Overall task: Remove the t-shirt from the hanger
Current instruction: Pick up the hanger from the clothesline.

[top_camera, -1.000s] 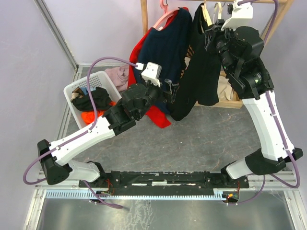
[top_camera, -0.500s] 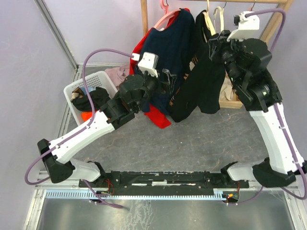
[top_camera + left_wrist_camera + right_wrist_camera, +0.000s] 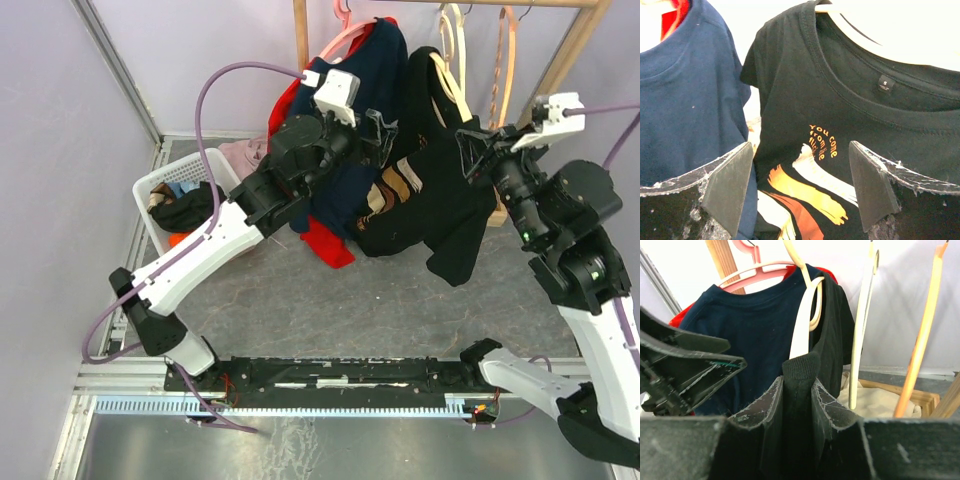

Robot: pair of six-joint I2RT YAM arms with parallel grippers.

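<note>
The right hand [image 3: 799, 407] is closed narrowly on a fold of the black t-shirt [image 3: 832, 325] — the cloth stands up between its fingers [image 3: 771, 405], just below the cream hanger [image 3: 802, 325]. The hanger sits inside the shirt's neck, and the body of the shirt is drawn sideways toward this hand, its lower part hanging loose. The left hand [image 3: 800, 185] is spread wide and holds nothing — it faces the shirt's printed chest, near but apart. Beside the black shirt hangs a navy shirt [image 3: 685, 100] on a pink hanger [image 3: 757, 267]. A white basket [image 3: 143, 190] of clothes sits far left.
</note>
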